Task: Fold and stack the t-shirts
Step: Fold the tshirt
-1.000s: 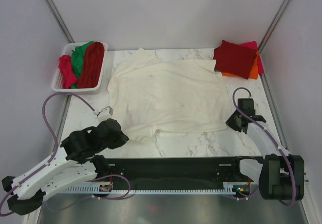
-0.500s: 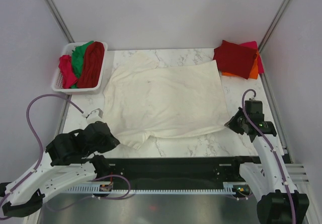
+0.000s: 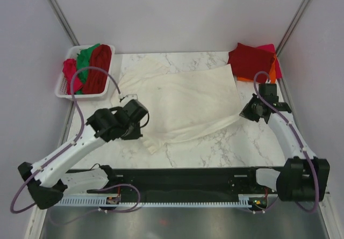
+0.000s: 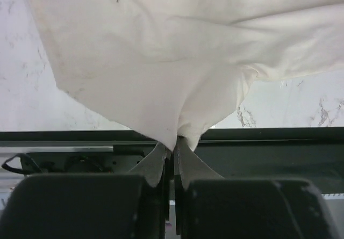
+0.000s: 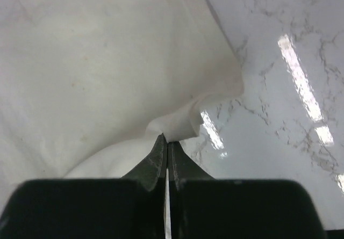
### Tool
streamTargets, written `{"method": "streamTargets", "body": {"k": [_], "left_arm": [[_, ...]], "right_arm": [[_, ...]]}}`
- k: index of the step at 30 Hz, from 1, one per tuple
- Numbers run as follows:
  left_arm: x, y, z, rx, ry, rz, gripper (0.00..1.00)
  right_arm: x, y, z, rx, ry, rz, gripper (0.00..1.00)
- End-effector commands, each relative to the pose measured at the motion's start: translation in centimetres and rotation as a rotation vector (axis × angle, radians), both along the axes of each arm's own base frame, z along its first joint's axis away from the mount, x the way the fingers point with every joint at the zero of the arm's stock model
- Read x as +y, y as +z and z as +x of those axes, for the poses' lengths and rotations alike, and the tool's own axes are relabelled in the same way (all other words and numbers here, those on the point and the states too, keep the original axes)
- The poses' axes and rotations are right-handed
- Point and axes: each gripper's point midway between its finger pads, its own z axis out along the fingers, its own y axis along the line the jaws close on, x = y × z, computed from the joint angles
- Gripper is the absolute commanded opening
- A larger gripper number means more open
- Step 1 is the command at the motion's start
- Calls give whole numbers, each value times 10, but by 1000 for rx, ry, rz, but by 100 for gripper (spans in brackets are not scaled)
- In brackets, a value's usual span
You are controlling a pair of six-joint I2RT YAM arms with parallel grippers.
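As cream t-shirt hangs lifted, left gripper: jaws clamped on its edge
right gripper: jaws clamped on its corner
risk: thin pinch slips, fold skews

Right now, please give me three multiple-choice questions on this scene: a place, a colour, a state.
1. The basket sits: A at the far left; B at the far right; C between the arms.
2. The top of the folded pile is: A green; B blue; C dark red.
3. The left gripper and right gripper are: A both open; B both shut on the cream shirt; C both shut on nothing.
Answers: 1 A, it stands by the far-left corner. 2 C, dark red cloth lies over pink and orange. 3 B, each wrist view shows cloth pinched in closed jaws.
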Motion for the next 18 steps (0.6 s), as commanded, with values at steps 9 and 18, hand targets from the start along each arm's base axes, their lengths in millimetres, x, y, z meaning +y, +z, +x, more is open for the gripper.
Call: {"method": "streamTargets", "body": {"k": [9, 18], "left_arm": [[-2, 13, 145, -52, -204, 90, 2], [27, -1, 201, -2, -115, 130, 2]], "right_arm": [[1, 14, 117, -96, 45, -23, 0], [6, -3, 157, -59, 73, -15, 0]]}}
